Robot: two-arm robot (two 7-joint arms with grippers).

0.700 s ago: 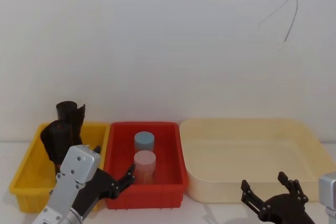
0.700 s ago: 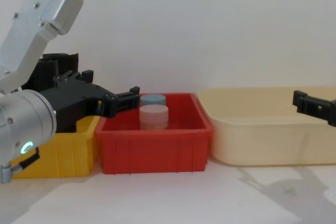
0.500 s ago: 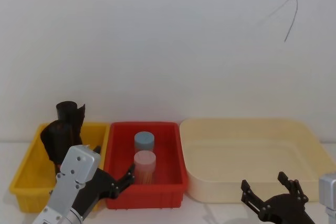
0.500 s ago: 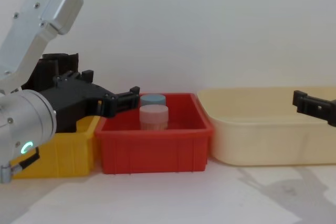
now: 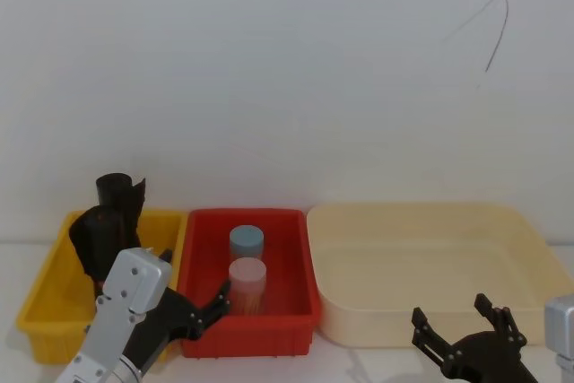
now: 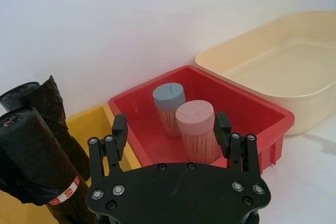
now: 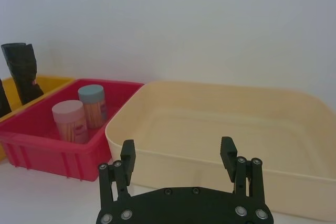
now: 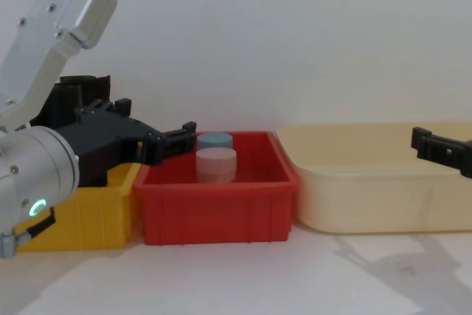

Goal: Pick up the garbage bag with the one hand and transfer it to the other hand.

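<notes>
White wall [image 5: 287, 87] backs a pale table [image 8: 243, 278] where three open bins stand in a row, the red bin [image 5: 251, 334] in the middle. A jar with a blue lid [image 5: 246, 241] stands inside it, and a jar with a pink lid [image 5: 247, 282] stands just in front of that one.

Touching the red bin's left side is a yellow bin [image 5: 45, 311]. The garbage bag [image 6: 37, 156] stands upright in it, leaning a little, with its red-and-white band [image 6: 65, 196] low on the roll. A second black roll with a ragged top [image 6: 50, 103] stands just behind it, farther from the red bin's front edge.

A cream tub [image 5: 377, 320] sits against the red bin's right side.

The left gripper [image 6: 170, 129] hangs at the red bin's front left corner, its fingers pointing across that corner toward the jars. Its jaws are wide apart, and it is clear of the garbage bag. A green ring light [image 8: 35, 208] glows on its silver arm [image 8: 51, 27].

The right gripper [image 7: 177, 153] hovers well to the right of the red bin, in front of the cream tub's front wall. Its jaws are spread apart too.
</notes>
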